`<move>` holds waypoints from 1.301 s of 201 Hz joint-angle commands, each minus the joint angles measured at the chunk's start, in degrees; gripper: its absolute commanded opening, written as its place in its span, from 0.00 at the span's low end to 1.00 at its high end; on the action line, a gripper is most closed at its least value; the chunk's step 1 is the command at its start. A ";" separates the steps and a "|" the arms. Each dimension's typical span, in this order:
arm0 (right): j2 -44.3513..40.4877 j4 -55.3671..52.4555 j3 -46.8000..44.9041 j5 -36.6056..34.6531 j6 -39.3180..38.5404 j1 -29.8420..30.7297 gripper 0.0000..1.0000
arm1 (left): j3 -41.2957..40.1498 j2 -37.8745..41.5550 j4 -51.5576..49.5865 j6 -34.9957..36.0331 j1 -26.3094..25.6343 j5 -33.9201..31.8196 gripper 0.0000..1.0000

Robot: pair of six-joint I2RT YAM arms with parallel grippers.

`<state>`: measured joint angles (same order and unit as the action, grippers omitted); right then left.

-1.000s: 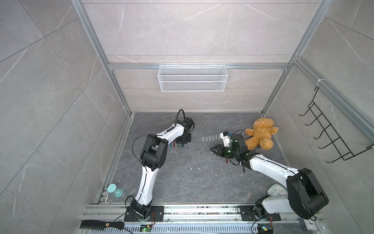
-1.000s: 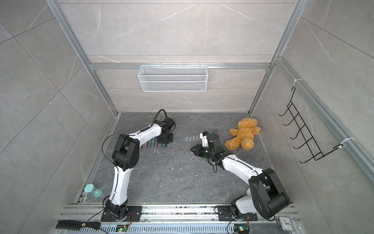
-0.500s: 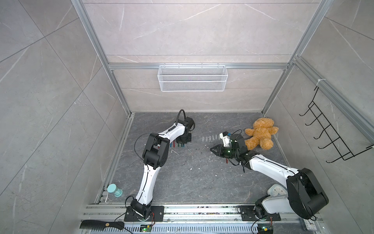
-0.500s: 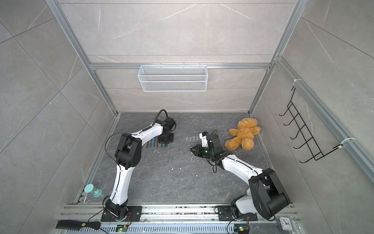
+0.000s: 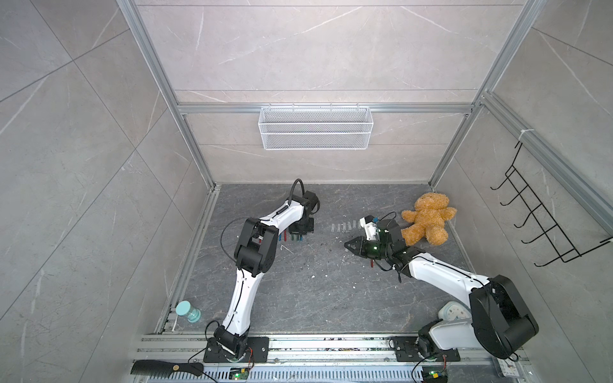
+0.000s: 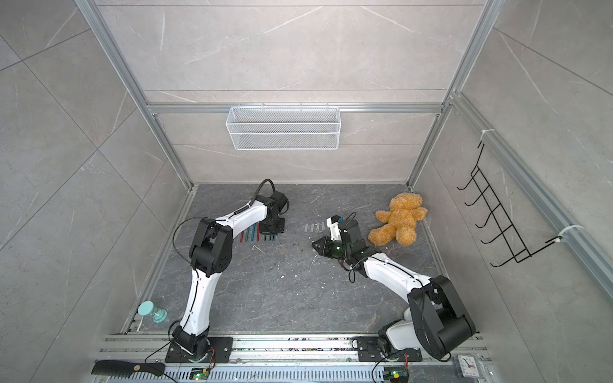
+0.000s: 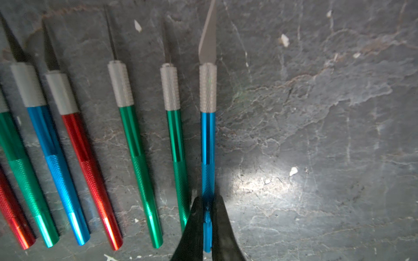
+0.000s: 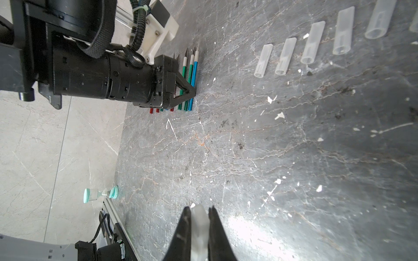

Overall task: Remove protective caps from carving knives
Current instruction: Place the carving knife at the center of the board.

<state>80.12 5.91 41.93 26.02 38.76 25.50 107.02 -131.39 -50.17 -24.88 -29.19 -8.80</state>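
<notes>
Several carving knives (image 7: 133,135) with red, green and blue handles lie in a row on the dark floor, blades bare. My left gripper (image 7: 207,198) is shut on the rear end of the blue knife (image 7: 208,140) at the end of that row; its blade is bare too. In both top views the left gripper (image 5: 300,237) (image 6: 270,237) stands over the row. My right gripper (image 8: 200,209) is shut on a translucent protective cap (image 8: 200,223), held above the floor near mid-table (image 5: 348,245). Several more caps (image 8: 285,58) lie in a line (image 6: 315,227) beside it.
A brown teddy bear (image 5: 426,219) lies behind the right arm. A teal hourglass (image 5: 188,311) sits at the front left edge, and a black comb (image 5: 166,368) lies on the front rail. A wire basket (image 5: 315,127) hangs on the back wall. White specks dot the floor.
The left arm's elbow has shifted slightly to the right. Both grippers stay shut on the same things in the same places.
</notes>
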 commanded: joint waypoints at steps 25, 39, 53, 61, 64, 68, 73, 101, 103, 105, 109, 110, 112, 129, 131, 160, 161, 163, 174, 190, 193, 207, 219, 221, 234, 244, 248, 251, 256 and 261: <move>-0.40 0.42 -0.06 0.65 -0.42 0.45 0.00 | 2.50 -0.58 -2.81 -0.50 0.45 1.10 0.04; -0.40 0.33 0.01 0.67 -0.39 0.51 0.00 | 2.56 -0.55 -3.06 -0.78 0.46 1.36 0.05; -0.40 0.37 0.06 0.67 -0.44 0.46 0.00 | 2.58 -0.63 -3.14 -0.83 0.46 1.50 0.06; -0.40 0.33 0.02 0.69 -0.44 0.52 0.00 | 2.64 -0.64 -3.26 -0.95 0.45 1.58 0.07; -0.40 0.33 0.07 0.70 -0.38 0.46 0.00 | 2.71 -0.62 -3.26 -0.99 0.45 1.59 0.07; -0.40 0.33 0.08 0.65 -0.44 0.45 0.00 | 2.67 -0.68 -3.28 -1.03 0.45 1.64 0.08; -0.40 0.35 0.07 0.69 -0.44 0.48 0.00 | 2.74 -0.68 -3.31 -1.04 0.45 1.68 0.08; -0.31 0.38 0.11 0.78 -0.40 0.50 0.00 | 3.32 -0.92 -3.74 -1.30 0.49 1.81 0.10; -0.31 0.34 0.09 0.76 -0.41 0.51 0.00 | 3.38 -0.94 -3.74 -1.31 0.46 1.84 0.10; -0.31 0.33 0.15 0.74 -0.41 0.52 0.00 | 3.41 -0.96 -3.80 -1.31 0.45 1.92 0.10; -0.31 0.26 0.12 0.74 -0.41 0.49 0.00 | 3.52 -1.04 -3.81 -1.30 0.45 1.95 0.10; -0.31 0.25 0.14 0.72 -0.43 0.50 0.00 | 3.53 -1.05 -3.80 -1.30 0.45 1.94 0.10; -0.31 0.24 0.16 0.70 -0.40 0.52 0.00 | 3.58 -1.10 -3.84 -1.33 0.45 2.01 0.10; -0.31 0.29 0.14 0.73 -0.36 0.52 0.00 | 4.05 -1.35 -4.19 -1.39 0.44 2.20 0.11; -0.31 0.25 0.12 0.77 -0.42 0.50 0.00 | 4.11 -1.39 -4.18 -1.42 0.45 2.27 0.11; -0.31 0.15 0.21 0.85 -0.39 0.47 0.00 | 4.37 -1.60 -4.40 -1.59 0.45 2.38 0.12; -0.31 0.15 0.23 0.82 -0.42 0.45 0.00 | 4.40 -1.59 -4.40 -1.58 0.45 2.38 0.12; -0.31 0.15 0.25 0.79 -0.44 0.46 0.00 | 4.44 -1.59 -4.41 -1.57 0.45 2.34 0.12; -0.30 0.15 0.25 0.91 -0.41 0.49 0.00 | 4.42 -1.74 -4.45 -1.61 0.45 2.37 0.12; -0.31 0.15 0.24 0.91 -0.40 0.54 0.00 | 4.43 -1.76 -4.60 -1.75 0.50 2.29 0.13; -0.31 0.15 0.25 0.96 -0.38 0.54 0.00 | 4.42 -1.68 -4.63 -1.75 0.46 2.25 0.13; -0.31 0.15 0.18 0.96 -0.44 0.60 0.00 | 4.41 -1.72 -4.67 -1.92 0.45 2.23 0.13; -0.31 0.20 0.23 0.96 -0.44 0.55 0.00 | 4.47 -1.68 -4.72 -1.98 0.49 2.28 0.13; -0.31 0.16 0.20 0.96 -0.44 0.59 0.00 | 4.50 -1.67 -4.68 -1.98 0.46 2.20 0.13; -0.24 0.15 0.25 0.92 -0.44 0.56 0.00 | 4.67 -1.67 -4.91 -2.04 0.46 2.13 0.13; -0.22 0.15 0.25 0.89 -0.39 0.61 0.00 | 4.77 -3.39 -5.13 -2.18 0.45 1.84 0.13; -0.22 0.15 0.25 0.95 -0.43 0.56 0.00 | 4.72 -3.52 -5.12 -2.22 0.47 1.85 0.13; -0.22 0.15 0.32 0.96 -0.42 0.56 0.00 | 4.69 -3.53 -5.13 -2.18 0.45 1.85 0.13; -0.22 0.15 0.25 0.97 -0.43 0.54 0.00 | 4.65 -3.69 -5.11 -2.27 0.45 1.83 0.13; -0.23 0.15 0.21 0.97 -0.43 0.52 0.00 | 4.60 -3.83 -5.12 -2.33 0.45 1.85 0.13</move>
<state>80.12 5.89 41.93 26.44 38.76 25.76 110.19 -132.55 -53.36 -26.44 -29.19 -7.01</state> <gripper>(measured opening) 0.136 0.126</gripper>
